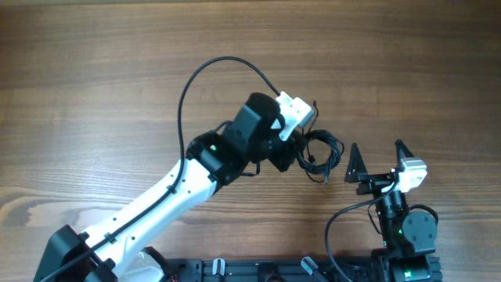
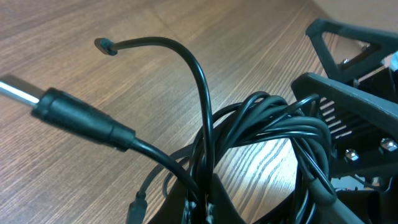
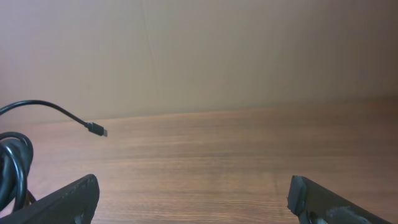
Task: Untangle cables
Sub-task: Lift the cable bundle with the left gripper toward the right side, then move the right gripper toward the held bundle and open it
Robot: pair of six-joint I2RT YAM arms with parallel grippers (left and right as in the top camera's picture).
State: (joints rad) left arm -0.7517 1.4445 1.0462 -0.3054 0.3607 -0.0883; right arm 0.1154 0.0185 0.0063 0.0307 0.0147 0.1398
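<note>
While your left claw [image 1: 302, 155] is clamped shut on the cables [image 1: 322, 150], treat it as the anchor and let the other arm do the pulling. The bundle juts from that claw's tip at the right-centre of the desk [image 1: 94, 78], with its loops fanning toward your right claw [image 1: 380, 160]. Whether the loops rest on the wood or hang just above it, I cannot tell.

Your right claw stands wide open and empty. It is near the bundle but clearly apart from it, on the bundle's right. In the right wrist view the coil sits at the far left edge, outside the gap between the two fingers. You would probably need to swing left before closing on anything.

Pick a single strand, not the whole coil. Two free ends look like good candidates:
- the thin cord that arches up and ends in a small plug [image 2: 104, 45]
- the thicker cord behind the metal-tipped USB plug [image 2: 25, 94]

Pinch close to where that cord leaves the tangle (a grip on the plug itself may slip). Draw it away from the left claw slowly, and watch for the other loops tightening instead of sliding free.
</note>
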